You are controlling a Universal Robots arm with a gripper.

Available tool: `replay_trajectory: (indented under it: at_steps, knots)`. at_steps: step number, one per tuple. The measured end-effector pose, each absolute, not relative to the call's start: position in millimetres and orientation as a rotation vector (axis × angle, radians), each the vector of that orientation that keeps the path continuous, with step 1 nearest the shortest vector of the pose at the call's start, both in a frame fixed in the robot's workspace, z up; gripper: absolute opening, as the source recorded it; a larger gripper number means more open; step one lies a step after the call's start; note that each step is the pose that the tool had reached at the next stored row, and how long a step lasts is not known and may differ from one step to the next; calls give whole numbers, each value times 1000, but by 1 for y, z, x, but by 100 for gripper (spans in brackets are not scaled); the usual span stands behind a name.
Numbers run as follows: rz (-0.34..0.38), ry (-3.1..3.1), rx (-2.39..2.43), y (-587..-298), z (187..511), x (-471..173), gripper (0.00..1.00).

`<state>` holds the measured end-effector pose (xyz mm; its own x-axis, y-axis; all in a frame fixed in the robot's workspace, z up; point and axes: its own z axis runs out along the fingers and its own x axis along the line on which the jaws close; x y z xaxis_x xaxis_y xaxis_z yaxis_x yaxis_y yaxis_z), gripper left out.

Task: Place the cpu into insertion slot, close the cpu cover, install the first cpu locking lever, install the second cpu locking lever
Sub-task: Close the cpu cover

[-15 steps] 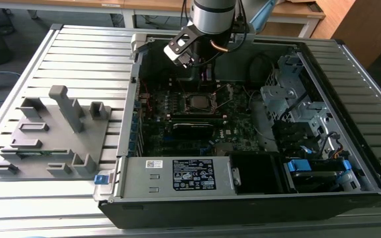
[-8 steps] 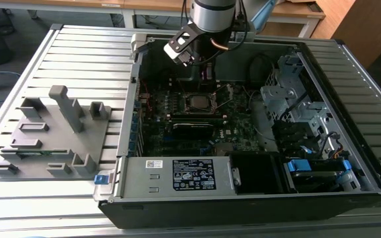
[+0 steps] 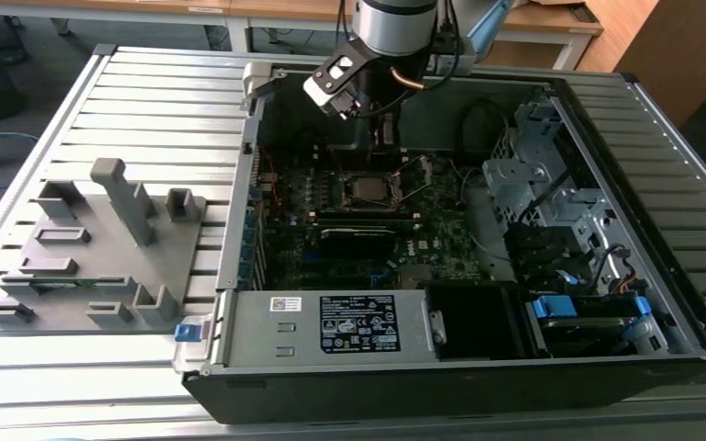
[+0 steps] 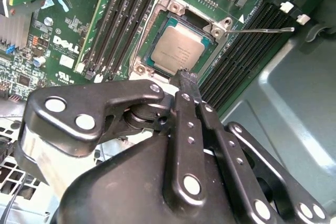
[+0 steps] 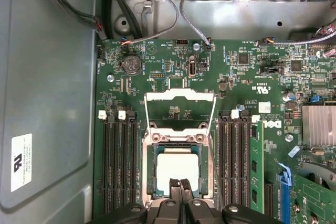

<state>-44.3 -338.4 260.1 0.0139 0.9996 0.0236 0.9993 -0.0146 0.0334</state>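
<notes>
A: Where's the cpu [image 5: 178, 165]?
B: Seated flat in the insertion slot [image 5: 148, 148], square to the silver rim, metal face up. Shows in both wrist views.
A: And the gripper [image 5: 180, 183]?
B: Jaws clenched, fingers pressed together. Tips sit over the cpu's near edge. Touching or just above, can't tell.
A: The cpu cover [image 5: 180, 94]?
B: Swung open, standing off the slot's edge opposite the fingers.
A: Levers?
B: One thin wire locking lever [image 4: 262, 30] sticks out sideways from a slot corner, across the memory slots [image 4: 241, 61].
A: Room to move?
B: Tight sideways. Memory slots flank the slot on both sides, with the grey case wall [image 5: 47, 103] past one bank. In the exterior view the arm [image 3: 396, 23] drops from above into the open case [image 3: 451, 390].
</notes>
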Motion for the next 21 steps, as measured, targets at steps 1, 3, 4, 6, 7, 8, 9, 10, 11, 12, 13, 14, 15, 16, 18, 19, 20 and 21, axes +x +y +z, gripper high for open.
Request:
replay_trajectory:
  at_steps: [1,3,4,6,7,8,9,10,11,12,13,14,15,16,18,19,20,21]
  knots:
    - [63,2200,2232,-338,262,-44,11]
    - [63,2200,2232,-338,265,-44,11]
    - [64,2200,2232,-338,265,-44,11]
    - [64,2200,2232,-338,265,-44,11]
    - [64,2200,2231,-338,265,-44,11]
    - [63,2200,2232,-338,265,-42,11]
    - [63,2200,2232,-338,265,-41,11]
    - [64,2200,2232,-338,265,-40,11]
    - [64,2200,2232,-338,265,-38,11]
    - [64,2200,2232,-338,265,-36,11]
    - [64,2200,2232,-338,265,-34,11]
    - [64,2200,2232,-338,265,-32,11]
    - [64,2200,2232,-338,265,-30,11]
    - [64,2200,2232,-338,265,-26,11]
    - [64,2200,2232,-338,265,-19,11]
    - [64,2200,2232,-338,265,-17,11]
    - [64,2200,2232,-338,265,-16,11]
    - [64,2200,2232,-338,265,-14,11]
